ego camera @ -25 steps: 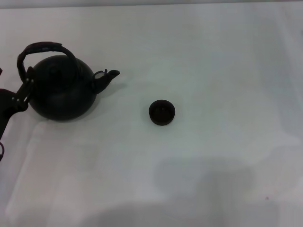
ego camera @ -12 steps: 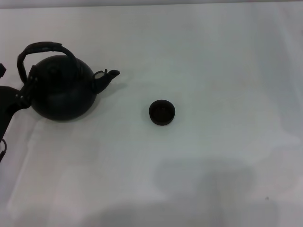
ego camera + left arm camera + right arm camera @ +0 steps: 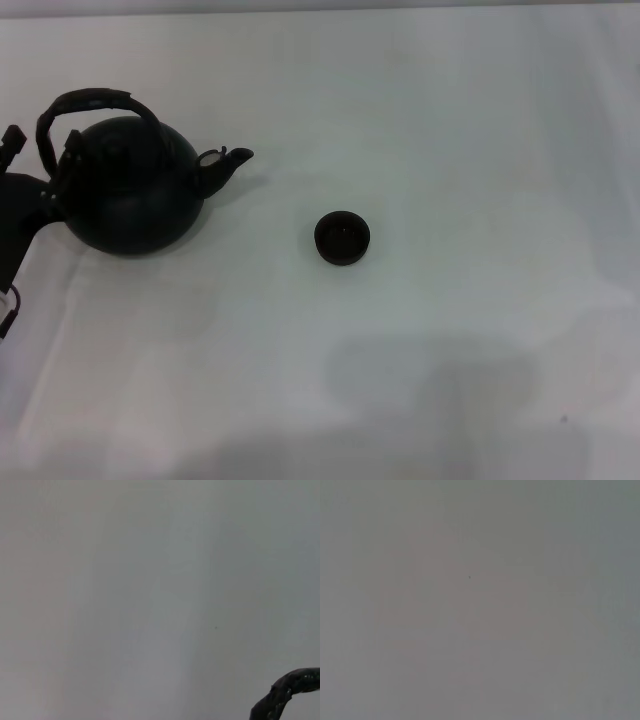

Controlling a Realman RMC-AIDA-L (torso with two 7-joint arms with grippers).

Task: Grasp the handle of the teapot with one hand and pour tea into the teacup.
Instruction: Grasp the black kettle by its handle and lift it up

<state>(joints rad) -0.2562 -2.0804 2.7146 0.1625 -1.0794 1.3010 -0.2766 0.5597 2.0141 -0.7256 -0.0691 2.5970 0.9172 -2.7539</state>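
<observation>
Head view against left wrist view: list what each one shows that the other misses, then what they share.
Only the head view shows the whole teapot with its spout pointing toward the teacup, which stands apart from it, and the left claw at the pot's far-left side, near the base of the handle. The right claw is in neither view. The left wrist view adds nothing of its own, only a closer look at a short dark arc that seems to be part of the handle. Both show the white table.
</observation>
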